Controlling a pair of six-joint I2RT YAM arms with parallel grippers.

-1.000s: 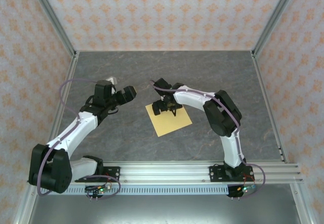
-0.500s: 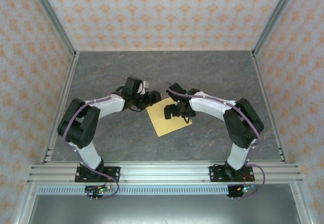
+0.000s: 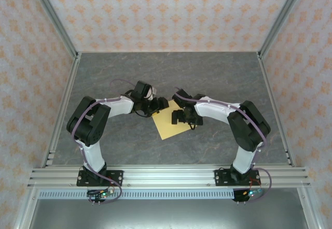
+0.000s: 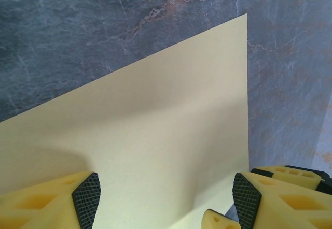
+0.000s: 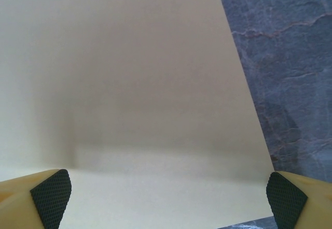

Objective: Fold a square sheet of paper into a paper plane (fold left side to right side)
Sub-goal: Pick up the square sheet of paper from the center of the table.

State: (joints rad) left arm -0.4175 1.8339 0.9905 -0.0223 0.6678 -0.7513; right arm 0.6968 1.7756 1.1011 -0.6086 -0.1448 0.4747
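The square sheet of paper (image 3: 168, 128) was found lying flat on the grey marbled tabletop (image 3: 207, 73). The left gripper (image 4: 166, 200) was held partly open, with nothing clamped. The sheet was spread below and ahead of its jaws, one edge level with one pad. The right gripper (image 5: 168, 198) was spread wide and empty, and the sheet was stretched under almost the whole gap between its pads.

The grey marbled counter (image 3: 207, 73) carries one yellow sheet of paper (image 3: 168, 128), lying beneath the left pincer (image 3: 160, 104) and the right pincer (image 3: 181, 118).
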